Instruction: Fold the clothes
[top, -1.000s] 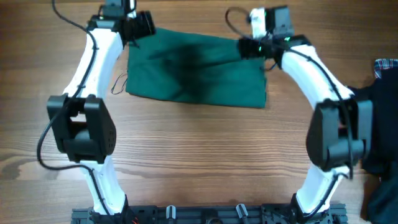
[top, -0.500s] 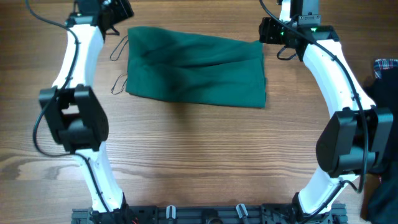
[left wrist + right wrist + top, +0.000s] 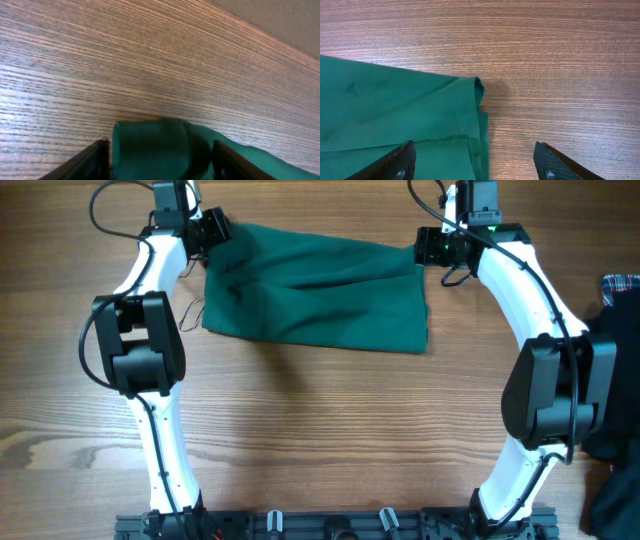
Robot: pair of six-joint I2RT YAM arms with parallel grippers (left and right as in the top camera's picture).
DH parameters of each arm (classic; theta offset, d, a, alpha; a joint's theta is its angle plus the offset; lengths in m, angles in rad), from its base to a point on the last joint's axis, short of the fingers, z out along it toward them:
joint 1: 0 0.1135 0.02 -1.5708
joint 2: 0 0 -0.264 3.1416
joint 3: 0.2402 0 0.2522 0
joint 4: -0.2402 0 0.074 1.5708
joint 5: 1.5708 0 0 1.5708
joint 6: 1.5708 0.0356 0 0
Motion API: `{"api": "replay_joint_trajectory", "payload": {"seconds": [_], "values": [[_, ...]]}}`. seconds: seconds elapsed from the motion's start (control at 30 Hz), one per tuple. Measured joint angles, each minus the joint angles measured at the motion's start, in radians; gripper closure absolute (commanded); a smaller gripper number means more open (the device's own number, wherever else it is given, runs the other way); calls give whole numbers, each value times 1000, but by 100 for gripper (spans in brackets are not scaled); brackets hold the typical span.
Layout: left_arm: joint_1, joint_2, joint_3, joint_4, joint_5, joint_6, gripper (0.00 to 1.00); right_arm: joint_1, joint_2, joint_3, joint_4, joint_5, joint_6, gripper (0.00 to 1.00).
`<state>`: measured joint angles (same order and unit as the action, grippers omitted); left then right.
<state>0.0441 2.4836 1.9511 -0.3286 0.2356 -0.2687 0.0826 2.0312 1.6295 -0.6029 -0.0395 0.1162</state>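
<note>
The clothes are one dark green garment (image 3: 315, 290), lying spread across the far middle of the table, with thin cord loops (image 3: 188, 315) trailing off its left edge. My left gripper (image 3: 213, 230) is at the garment's far left corner. In the left wrist view the left gripper (image 3: 160, 146) stands open with a rounded fold of green cloth (image 3: 147, 137) between its fingers. My right gripper (image 3: 426, 248) is at the far right corner. In the right wrist view the right gripper (image 3: 475, 147) is open and straddles the garment's right edge (image 3: 475, 115), one finger over cloth and one over bare wood.
A blue-red plaid cloth (image 3: 622, 288) and a black garment (image 3: 612, 390) lie at the right edge of the table, beside the right arm. A dark rail (image 3: 330, 525) runs along the near edge between the two arm bases.
The left gripper has come down onto the garment's far left corner. The right gripper has risen slightly over the far right corner. The garment has not moved.
</note>
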Motion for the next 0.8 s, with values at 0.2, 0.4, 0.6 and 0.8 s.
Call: {"api": "replay_joint_trajectory", "payload": {"seconds": [0.2,0.4,0.6,0.8], "values": [[0,0,0,-4,25,-3,53,0,0,0,-11,0,11,46],[0,-21,0,-7,26,-3,53,0,46,0,7,-72,-5,44],[0,-61,0,-8,26,-3,52,0,112,-2,158,-93,-5,45],[0,-61,0,-14,29,-3,46,0,197,-3,230,-95,38,40]]}}
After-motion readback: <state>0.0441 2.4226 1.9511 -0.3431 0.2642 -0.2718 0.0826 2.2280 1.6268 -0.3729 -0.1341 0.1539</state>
